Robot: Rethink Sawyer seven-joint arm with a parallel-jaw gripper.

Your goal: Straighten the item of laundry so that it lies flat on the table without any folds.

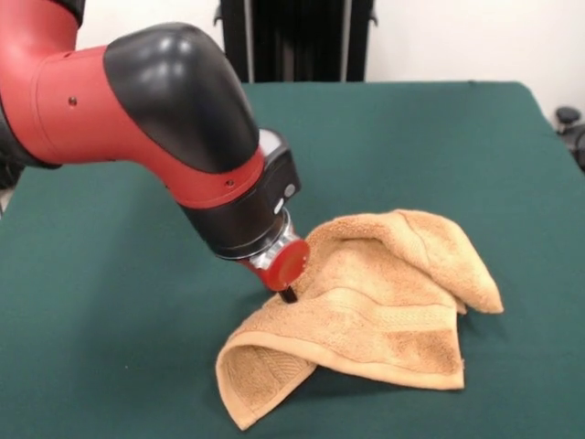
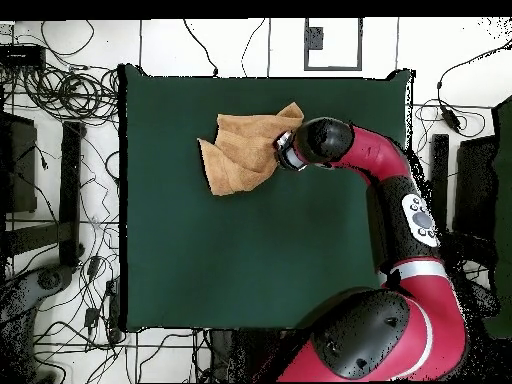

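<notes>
The tan-orange terry towel (image 1: 384, 293) lies crumpled on the dark green table (image 1: 110, 311), folded over itself with a raised flap at its near left corner and another fold at its right. In the overhead view the towel (image 2: 240, 150) sits near the table's top edge (image 2: 260, 80). My gripper (image 1: 288, 294) comes down from the red and black arm and touches the towel's left edge. In the overhead view the gripper (image 2: 283, 152) sits at the towel's right side. The red wrist flange hides most of it. No white label shows.
The arm (image 2: 400, 200) reaches across the table's right side in the overhead view. Cables and stands (image 2: 60, 180) lie on the floor around the table. A dark frame (image 1: 297, 41) stands behind the table's far edge.
</notes>
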